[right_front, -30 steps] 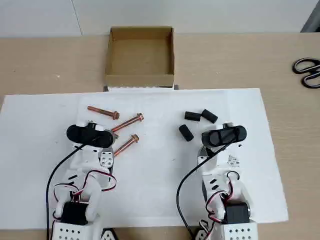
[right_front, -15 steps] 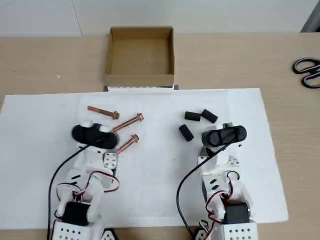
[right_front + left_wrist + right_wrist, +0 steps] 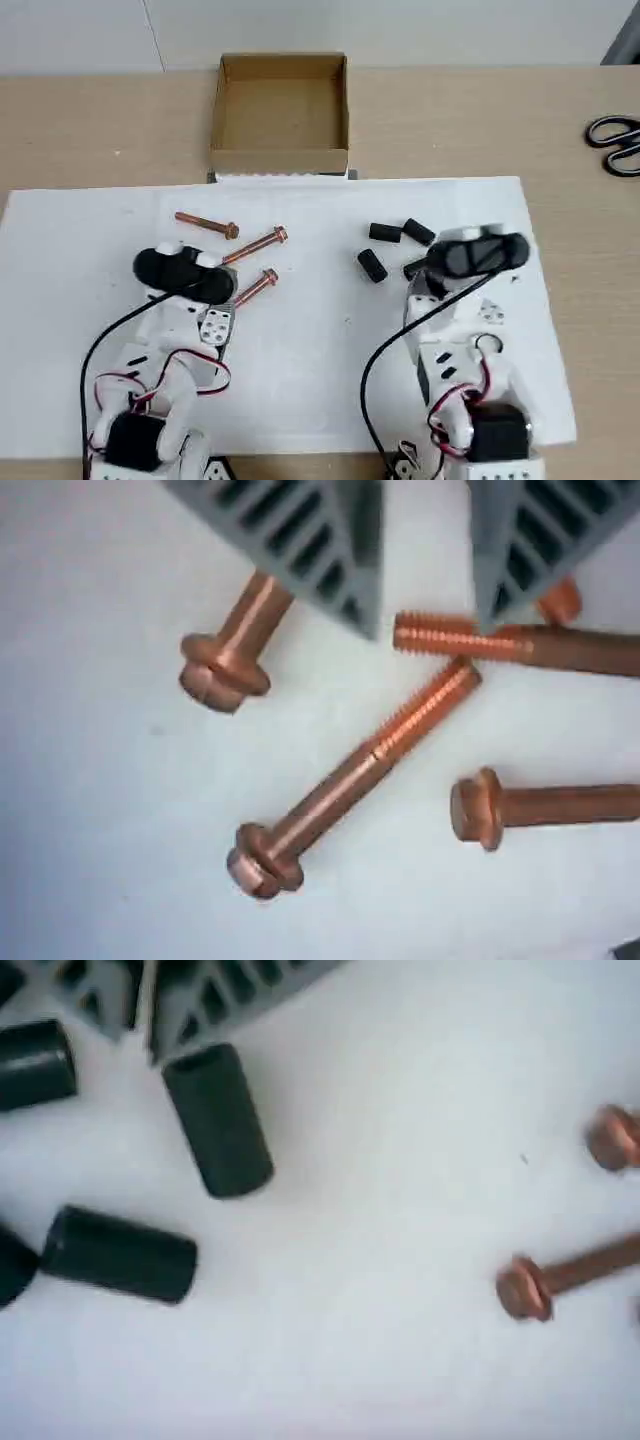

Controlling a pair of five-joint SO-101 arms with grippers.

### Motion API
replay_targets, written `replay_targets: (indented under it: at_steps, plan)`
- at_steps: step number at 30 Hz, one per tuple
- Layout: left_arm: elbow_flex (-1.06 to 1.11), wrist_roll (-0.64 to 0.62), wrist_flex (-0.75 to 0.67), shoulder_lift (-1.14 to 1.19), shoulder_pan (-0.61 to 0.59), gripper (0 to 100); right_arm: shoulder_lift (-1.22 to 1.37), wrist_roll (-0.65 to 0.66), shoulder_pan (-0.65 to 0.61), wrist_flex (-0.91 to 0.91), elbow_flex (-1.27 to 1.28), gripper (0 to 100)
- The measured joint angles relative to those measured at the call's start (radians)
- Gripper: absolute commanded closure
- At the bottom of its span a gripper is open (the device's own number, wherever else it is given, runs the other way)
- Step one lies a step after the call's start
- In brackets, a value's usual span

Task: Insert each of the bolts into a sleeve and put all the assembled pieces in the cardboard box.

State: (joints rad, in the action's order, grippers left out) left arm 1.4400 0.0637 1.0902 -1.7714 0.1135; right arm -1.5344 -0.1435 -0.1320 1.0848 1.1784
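On the left half of the white sheet (image 3: 80, 230) lie the bolts (image 3: 255, 245). They are copper-coloured, with flanged hex heads and threaded tips, loose and pointing different ways. The left hand (image 3: 428, 610) hangs just above them, its grey ribbed fingers (image 3: 300, 540) parted with nothing between. One fingertip covers part of a bolt's shank, and another bolt's threaded tip lies under the gap. Small labels (image 3: 212, 322) on the arm are too small to read. Past the sheet's far edge, near the middle, the cardboard box (image 3: 280, 158) stands open-topped on the wooden counter (image 3: 100, 120), its brown floor showing. A strip of bare sheet separates the bolts from the sleeves (image 3: 372, 265), short, smooth black cylinders lying on their sides near one another. The right hand (image 3: 143, 1032) sits just beside one sleeve; whether it is open I cannot tell. A pair of scissors (image 3: 615, 145) lies at the counter's right edge, well apart.
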Motion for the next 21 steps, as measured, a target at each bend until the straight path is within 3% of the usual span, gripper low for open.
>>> replay_targets:
  at_steps: [7, 13, 21]
  plan:
    - [-0.126, 0.0, 0.081, 0.149, -0.025, 92, 0.466, -0.063, 0.012, 0.104, -0.368, 99.5]
    - [-0.399, 0.0, 0.166, 0.52, -0.117, 92, 0.848, -0.061, 0.015, 0.282, -0.678, 99.5]
    - [-0.632, -0.003, 0.169, 1.028, -0.143, 92, 1.25, 0.127, 0.034, 0.494, -1.046, 99.5]
